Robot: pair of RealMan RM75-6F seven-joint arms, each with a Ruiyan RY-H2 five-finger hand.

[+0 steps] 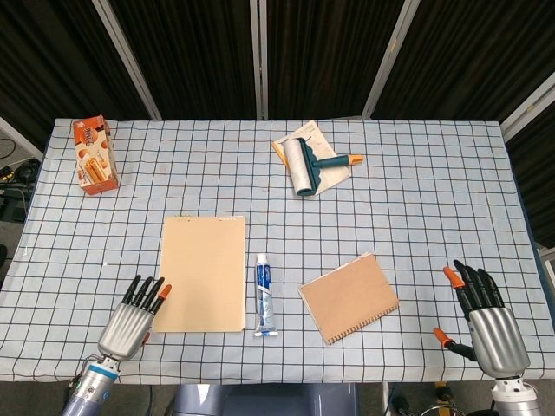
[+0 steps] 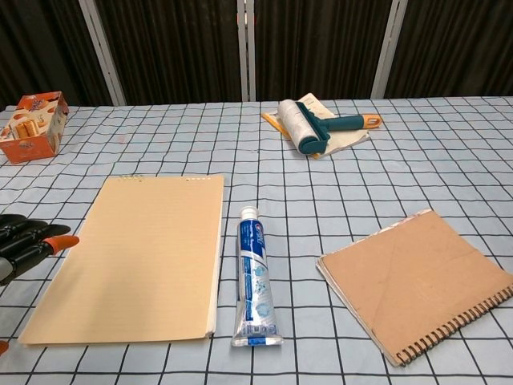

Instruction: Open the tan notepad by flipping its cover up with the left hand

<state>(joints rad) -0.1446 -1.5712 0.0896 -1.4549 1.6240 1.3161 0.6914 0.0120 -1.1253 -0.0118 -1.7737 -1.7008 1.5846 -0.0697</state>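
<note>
The tan notepad (image 1: 201,273) lies flat and closed on the checked tablecloth, left of centre; the chest view shows the notepad (image 2: 136,253) too. My left hand (image 1: 130,319) lies open just left of the pad's near left corner, fingers stretched forward, their orange tips close to the pad's left edge. In the chest view only the left hand's fingers (image 2: 28,241) show at the left border. My right hand (image 1: 486,319) hovers open above the near right of the table, holding nothing.
A toothpaste tube (image 1: 265,295) lies right of the pad, then a brown spiral notebook (image 1: 349,297). A teal lint roller (image 1: 305,165) on papers sits at the back centre. An orange snack box (image 1: 94,154) stands at the far left.
</note>
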